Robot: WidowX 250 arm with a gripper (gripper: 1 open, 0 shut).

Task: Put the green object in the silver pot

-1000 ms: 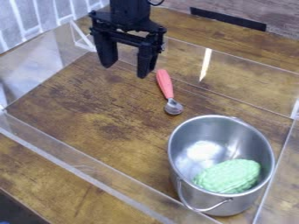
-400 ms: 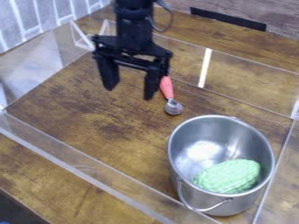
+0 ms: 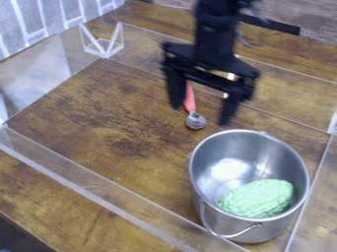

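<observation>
The green object (image 3: pixel 257 198), a bumpy light green oval, lies inside the silver pot (image 3: pixel 211 157) against its front right wall. The pot stands at the front right of the wooden table. My gripper (image 3: pixel 210 101) hangs open just behind the pot's rim, its two dark fingers spread wide and nothing between them. It sits over the red-handled spoon (image 3: pixel 192 108), partly hiding the handle.
Clear plastic walls (image 3: pixel 79 187) fence the wooden work area on the left, front and back. A small clear triangular stand (image 3: pixel 101 41) sits at the back left. The spoon's metal bowl (image 3: pixel 195 122) lies just behind the pot.
The gripper has travelled right and toward the front, from the back left to just behind the pot, staying open. The green object and pot have not moved.
</observation>
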